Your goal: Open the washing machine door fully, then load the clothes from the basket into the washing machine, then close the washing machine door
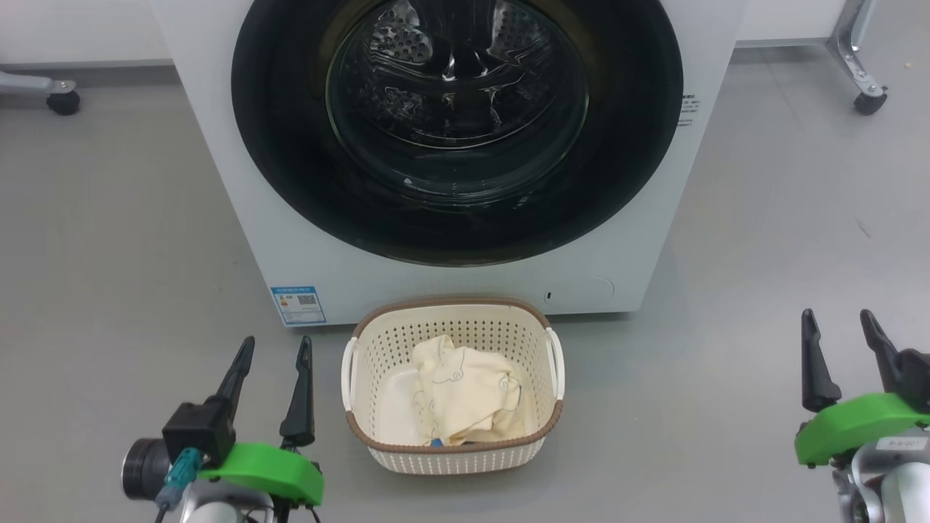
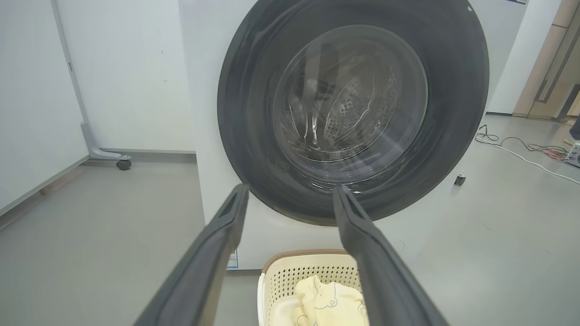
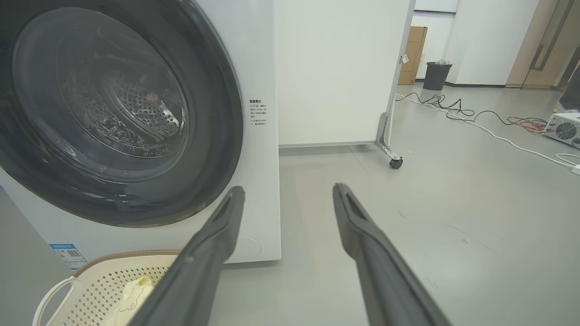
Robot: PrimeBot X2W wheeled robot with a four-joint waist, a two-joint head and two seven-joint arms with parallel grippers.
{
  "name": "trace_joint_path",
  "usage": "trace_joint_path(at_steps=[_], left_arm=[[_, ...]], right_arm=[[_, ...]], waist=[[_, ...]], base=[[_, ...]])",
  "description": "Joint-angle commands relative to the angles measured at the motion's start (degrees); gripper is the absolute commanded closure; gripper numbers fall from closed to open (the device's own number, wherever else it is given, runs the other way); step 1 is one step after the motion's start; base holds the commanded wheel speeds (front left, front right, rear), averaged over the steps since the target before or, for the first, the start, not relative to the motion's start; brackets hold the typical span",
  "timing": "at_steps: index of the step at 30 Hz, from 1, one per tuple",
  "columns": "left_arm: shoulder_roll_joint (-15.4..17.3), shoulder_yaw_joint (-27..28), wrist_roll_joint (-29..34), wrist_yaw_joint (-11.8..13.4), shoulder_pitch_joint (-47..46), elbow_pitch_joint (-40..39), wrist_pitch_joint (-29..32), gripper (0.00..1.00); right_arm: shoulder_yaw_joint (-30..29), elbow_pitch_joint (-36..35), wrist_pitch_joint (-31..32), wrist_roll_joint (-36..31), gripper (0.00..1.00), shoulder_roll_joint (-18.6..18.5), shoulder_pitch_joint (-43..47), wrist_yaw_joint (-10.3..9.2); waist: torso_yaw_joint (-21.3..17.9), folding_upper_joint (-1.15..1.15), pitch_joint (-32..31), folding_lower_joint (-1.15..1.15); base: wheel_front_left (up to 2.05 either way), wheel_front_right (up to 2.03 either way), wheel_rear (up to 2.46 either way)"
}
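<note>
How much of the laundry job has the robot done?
Nothing looks done yet. The washing machine door is shut, and the clothes lie in the basket. The left gripper and right gripper are open, empty. Left: open the door, load the clothes, close it.

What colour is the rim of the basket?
Brown, with a woven look; the basket rim shows best in the head view.

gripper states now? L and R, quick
Left gripper: open, holding nothing.
Right gripper: open, holding nothing.
</note>
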Motion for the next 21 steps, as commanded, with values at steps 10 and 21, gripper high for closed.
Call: trace_joint_path(at_steps=[10, 21], left_arm=[[0.51, 1.58, 0.56, 0.85, -2.92, -0.92, -0.8, 0.0], [0.5, 1.43, 0.85, 1.45, -3.19, 0.01, -0.8, 0.0]], right_arm=[[1.06, -0.88, -1.34, 0.38, 0.0, -0.91, -3.04, -0.01], [1.48, -0.33, -1.58, 0.88, 0.0, -0.66, -3.29, -0.01]], waist=[[-0.04, 0.0, -0.01, 0.0], [0.12, 0.0, 0.04, 0.0]], base=[[0.0, 0.0, 0.0], [0.08, 0.1, -0.17]])
